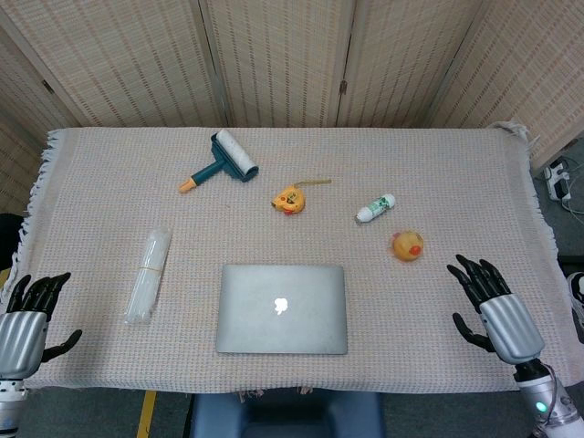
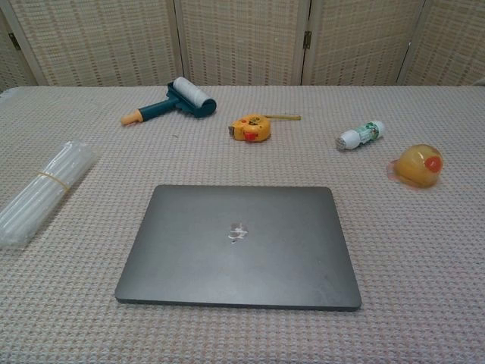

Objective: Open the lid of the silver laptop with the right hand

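Laptop: I see the silver laptop (image 1: 282, 308) lying flat with its lid down at the near middle of the surface (image 1: 456, 182), logo facing up; in the chest view it reads darker grey (image 2: 239, 245).
Right hand: my right hand (image 1: 493, 308) hovers over the near right part of the surface, fingers spread apart and holding nothing, well apart from the laptop's right edge.
Left hand: my left hand (image 1: 26, 319) sits at the near left corner, over the cloth, fingers apart and empty.
Chest view: neither hand shows here.
Roller: a lint roller (image 1: 222, 161) with a dark green handle and orange tip lies at the far left of middle.
Tape measure: a yellow tape measure (image 1: 289, 198) lies far of the laptop, near the centre, with a short length of tape pulled out to its right.
Bottle: a small white bottle (image 1: 375, 208) with a green label lies on its side, right of the tape measure.
Duck: a yellow rubber duck (image 1: 408, 245) sits near of the bottle, between the laptop and my right hand.
Bundle: a clear plastic bundle (image 1: 149, 274) held by a band lies left of the laptop.
Cover: a pale woven cloth spreads across the surface.
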Controlling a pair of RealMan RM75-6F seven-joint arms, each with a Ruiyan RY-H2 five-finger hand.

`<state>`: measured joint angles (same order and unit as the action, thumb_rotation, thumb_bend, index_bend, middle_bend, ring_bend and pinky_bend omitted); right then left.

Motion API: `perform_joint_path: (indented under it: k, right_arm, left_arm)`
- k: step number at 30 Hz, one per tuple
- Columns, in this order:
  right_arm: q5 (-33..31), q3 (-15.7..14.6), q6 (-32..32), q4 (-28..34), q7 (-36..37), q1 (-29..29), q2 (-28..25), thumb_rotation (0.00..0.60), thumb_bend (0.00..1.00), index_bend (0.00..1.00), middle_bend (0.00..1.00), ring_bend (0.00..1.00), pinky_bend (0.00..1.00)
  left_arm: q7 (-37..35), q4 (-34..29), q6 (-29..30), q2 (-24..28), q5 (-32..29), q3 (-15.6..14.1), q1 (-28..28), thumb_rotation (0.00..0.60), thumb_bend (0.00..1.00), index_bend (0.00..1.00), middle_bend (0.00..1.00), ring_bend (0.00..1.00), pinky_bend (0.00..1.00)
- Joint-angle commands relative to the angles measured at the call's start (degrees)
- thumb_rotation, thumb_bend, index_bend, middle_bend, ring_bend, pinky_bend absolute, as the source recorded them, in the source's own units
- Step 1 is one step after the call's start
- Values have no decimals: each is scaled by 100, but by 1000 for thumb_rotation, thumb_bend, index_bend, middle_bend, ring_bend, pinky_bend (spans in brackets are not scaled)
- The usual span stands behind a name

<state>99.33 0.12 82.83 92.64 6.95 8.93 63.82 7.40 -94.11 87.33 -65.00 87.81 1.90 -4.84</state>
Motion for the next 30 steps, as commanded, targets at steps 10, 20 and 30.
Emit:
perform_joint_path:
  k: [10, 20, 30]
  right_arm:
    - [750, -143, -1466, 460, -574, 1174, 560, 600, 475, 0, 0, 59, 0]
    - [447, 106, -2594, 594, -1111, 2008, 1338, 600, 444, 0, 0, 37, 0]
    - [-71, 224, -3342, 429, -1822, 2499, 2170, 600, 367, 0, 0, 0, 0]
  left_arm:
    - [28, -53, 27, 27, 68, -17, 9, 600, 249, 125, 182, 151, 37]
    - [-19, -57, -37, 23, 144, -19, -55, 600, 249, 125, 182, 152, 37]
    - [-152, 36, -75, 50, 102, -58, -29, 600, 249, 125, 181, 152, 37]
